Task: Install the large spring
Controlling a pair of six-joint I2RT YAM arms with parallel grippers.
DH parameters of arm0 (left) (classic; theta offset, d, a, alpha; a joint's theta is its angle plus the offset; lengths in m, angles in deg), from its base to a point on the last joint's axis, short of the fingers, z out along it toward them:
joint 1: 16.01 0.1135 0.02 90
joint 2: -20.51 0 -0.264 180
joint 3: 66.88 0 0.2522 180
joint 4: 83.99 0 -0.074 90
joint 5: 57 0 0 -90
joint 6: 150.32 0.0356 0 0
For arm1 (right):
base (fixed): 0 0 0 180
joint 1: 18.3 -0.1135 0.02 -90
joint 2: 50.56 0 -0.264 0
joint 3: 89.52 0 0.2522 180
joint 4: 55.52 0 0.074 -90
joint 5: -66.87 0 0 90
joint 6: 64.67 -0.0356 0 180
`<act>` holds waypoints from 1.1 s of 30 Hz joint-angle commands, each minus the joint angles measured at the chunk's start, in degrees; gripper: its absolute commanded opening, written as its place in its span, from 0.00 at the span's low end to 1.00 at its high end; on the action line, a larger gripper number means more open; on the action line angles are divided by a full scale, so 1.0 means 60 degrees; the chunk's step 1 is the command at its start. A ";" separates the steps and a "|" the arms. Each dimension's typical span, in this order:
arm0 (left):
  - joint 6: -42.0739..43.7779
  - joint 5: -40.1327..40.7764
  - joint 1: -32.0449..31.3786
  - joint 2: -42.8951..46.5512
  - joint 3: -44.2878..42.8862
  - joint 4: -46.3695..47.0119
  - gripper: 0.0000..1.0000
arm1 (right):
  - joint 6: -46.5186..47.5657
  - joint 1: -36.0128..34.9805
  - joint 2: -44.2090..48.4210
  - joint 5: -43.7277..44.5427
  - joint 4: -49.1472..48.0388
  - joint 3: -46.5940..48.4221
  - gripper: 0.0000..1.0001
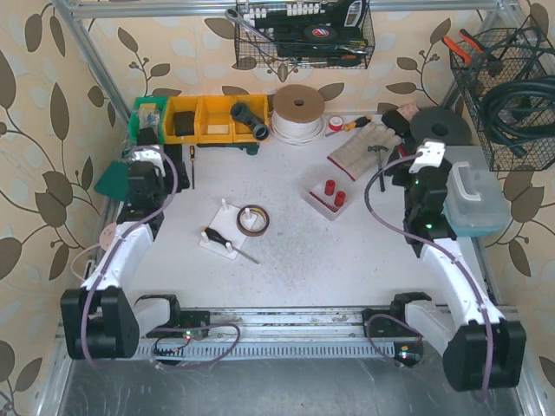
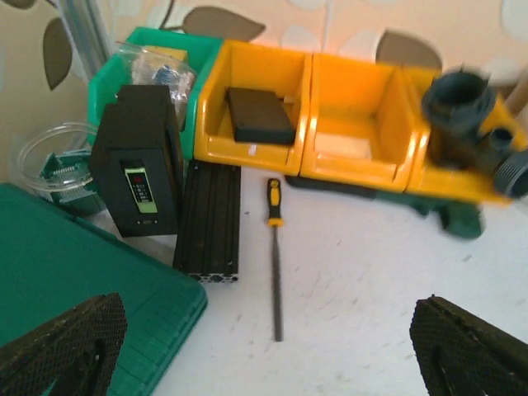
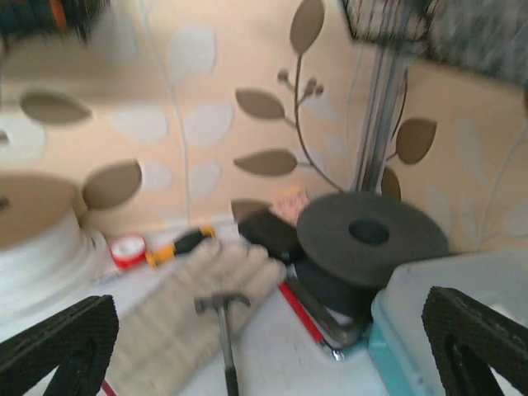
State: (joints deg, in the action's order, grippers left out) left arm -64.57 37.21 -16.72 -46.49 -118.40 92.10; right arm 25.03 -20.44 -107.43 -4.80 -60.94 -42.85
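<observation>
A small white plate point(image 1: 218, 238) with upright white pegs lies mid-table, left of centre. A dark-handled screwdriver rests on it. I cannot pick out the large spring for certain. A brown tape ring point(image 1: 252, 219) sits around a peg on the right of the plate. My left gripper point(image 1: 146, 152) is far back at the left, open over bare table point(image 2: 264, 363), with a slim file point(image 2: 275, 264) ahead of it. My right gripper point(image 1: 427, 158) is back right, open point(image 3: 272, 355) and facing the wall, with nothing between its fingers.
Yellow bins point(image 2: 330, 115), a green bin point(image 2: 144, 58), a black box point(image 2: 136, 161), a black rail point(image 2: 210, 219) and a green mat point(image 2: 74, 272) crowd the left gripper. Near the right one are a glove point(image 3: 173, 305), a hammer point(image 3: 224, 330), a black disc point(image 3: 367, 235) and a lidded box point(image 1: 473, 199). A tray with red pegs point(image 1: 328, 195) stands mid-right.
</observation>
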 commanded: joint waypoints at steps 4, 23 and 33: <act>-0.3952 -0.0793 0.0055 0.1060 -0.2233 -0.4927 0.96 | -0.3232 -0.0013 -0.0219 -0.0530 0.7549 0.3831 1.00; -0.3718 -0.1866 -0.2165 -0.0136 -0.2451 -0.7350 0.54 | -0.2928 -0.3393 -0.1266 -0.1011 0.6546 0.2354 0.91; -0.3684 -0.0508 -0.4234 -0.1698 -0.2966 -0.7001 0.36 | -0.2901 -0.4012 -0.0422 0.0053 0.5336 0.1247 0.90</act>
State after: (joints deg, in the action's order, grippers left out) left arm -87.32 30.04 -39.26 -54.10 -134.09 49.17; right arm 7.57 -43.95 -112.04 -9.94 -24.53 -33.58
